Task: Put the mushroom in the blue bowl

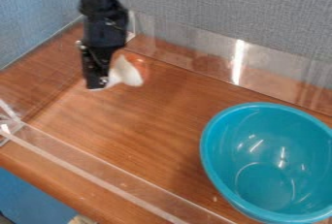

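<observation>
Over the table's [130,141] back-left part the gripper [104,73] points down, its dark fingers [93,71] closed on the mushroom [126,69], which hangs clear of the wood, cream stem against the fingers and orange-brown cap jutting right. Low clear walls [220,48] run along the table's edges. At the front-right corner, well apart from the mushroom, sits the bowl [223,136], turquoise and glossy, showing only light glints on its inner wall.
</observation>
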